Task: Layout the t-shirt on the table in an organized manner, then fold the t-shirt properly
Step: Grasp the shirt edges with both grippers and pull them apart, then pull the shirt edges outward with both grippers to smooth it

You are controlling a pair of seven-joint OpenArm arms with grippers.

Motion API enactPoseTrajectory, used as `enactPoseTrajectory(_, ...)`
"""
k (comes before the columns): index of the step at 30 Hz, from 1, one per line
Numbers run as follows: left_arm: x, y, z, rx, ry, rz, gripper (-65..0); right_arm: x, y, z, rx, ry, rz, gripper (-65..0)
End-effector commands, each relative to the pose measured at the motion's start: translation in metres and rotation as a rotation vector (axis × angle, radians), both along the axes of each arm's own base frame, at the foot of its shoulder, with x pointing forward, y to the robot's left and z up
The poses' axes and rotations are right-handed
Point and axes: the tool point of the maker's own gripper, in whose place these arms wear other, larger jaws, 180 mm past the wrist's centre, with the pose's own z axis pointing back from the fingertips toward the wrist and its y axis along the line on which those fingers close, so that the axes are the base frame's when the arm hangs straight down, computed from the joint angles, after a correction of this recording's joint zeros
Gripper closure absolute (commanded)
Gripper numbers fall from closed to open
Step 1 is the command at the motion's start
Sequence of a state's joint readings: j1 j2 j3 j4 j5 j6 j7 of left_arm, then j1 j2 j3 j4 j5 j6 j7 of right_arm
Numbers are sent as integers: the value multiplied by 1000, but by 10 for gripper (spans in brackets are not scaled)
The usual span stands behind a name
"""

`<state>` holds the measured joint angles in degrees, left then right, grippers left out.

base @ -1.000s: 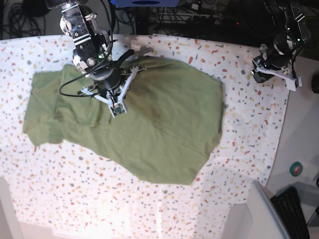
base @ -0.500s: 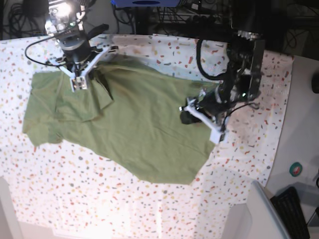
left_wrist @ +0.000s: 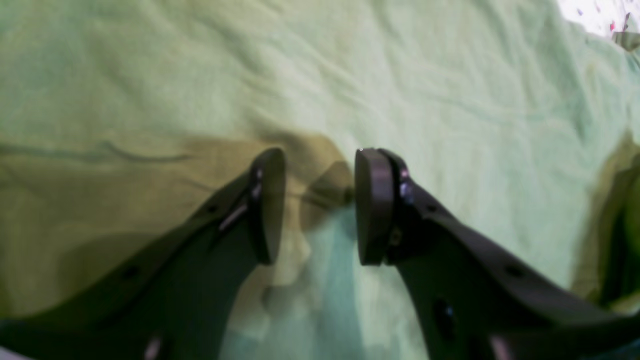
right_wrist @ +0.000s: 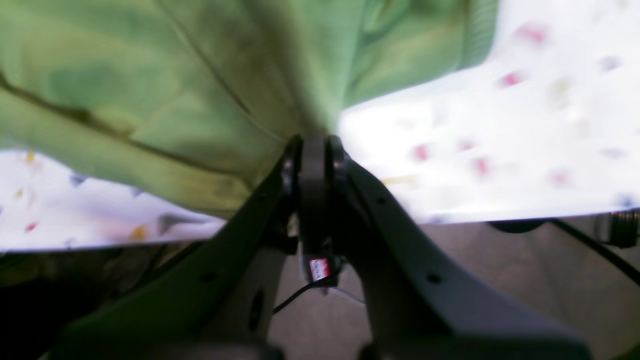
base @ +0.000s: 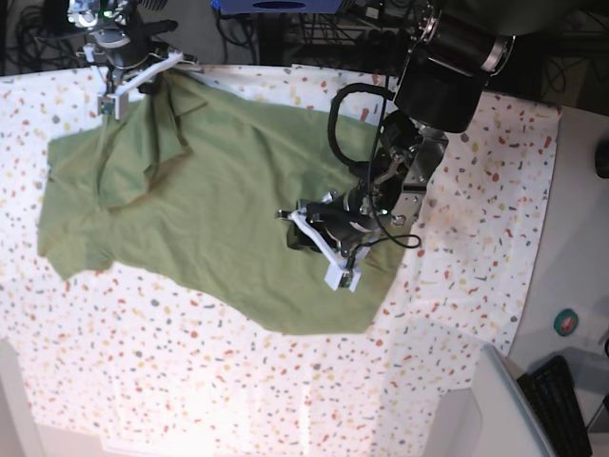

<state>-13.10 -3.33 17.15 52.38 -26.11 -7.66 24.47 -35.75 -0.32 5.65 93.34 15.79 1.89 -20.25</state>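
- The olive-green t-shirt (base: pixel 219 200) lay spread but rumpled across the table (base: pixel 476 286), its speckled white cloth showing on every side of the shirt
- The right gripper (base: pixel 116 95) stood at the shirt's far corner, by the table's back edge; in the right wrist view its jaws were pressed together on a pinch of the green fabric (right_wrist: pixel 280 75), which rose in a tented fold from the closed tips (right_wrist: pixel 314 150)
- From that pinch a ridge of cloth ran down into the shirt's body, leaving a folded flap near that corner
- The left gripper (base: pixel 319 243) hung over the shirt's opposite part, well inside the shirt's body, away from its hems
- In the left wrist view its two dark pads (left_wrist: pixel 372 205) stood apart with a clear gap between them, only wrinkled fabric (left_wrist: pixel 350 75) seen through the gap and nothing held; whether the tips touched the cloth could not be told
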Motion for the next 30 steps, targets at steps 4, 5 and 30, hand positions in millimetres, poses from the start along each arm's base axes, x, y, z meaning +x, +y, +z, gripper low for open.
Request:
enactPoseTrajectory(4,-3,33,-1,77,9,8,-229,4,32,19,75,-8,61,-168)
enactPoseTrajectory(5,-2,39,3,75,2,22,-229,4,38,27,84,-25,76,-228)
enactPoseTrajectory(30,4,68,-3,56,27,149,-229,173,-154,-15,-122,-31,-218,0)
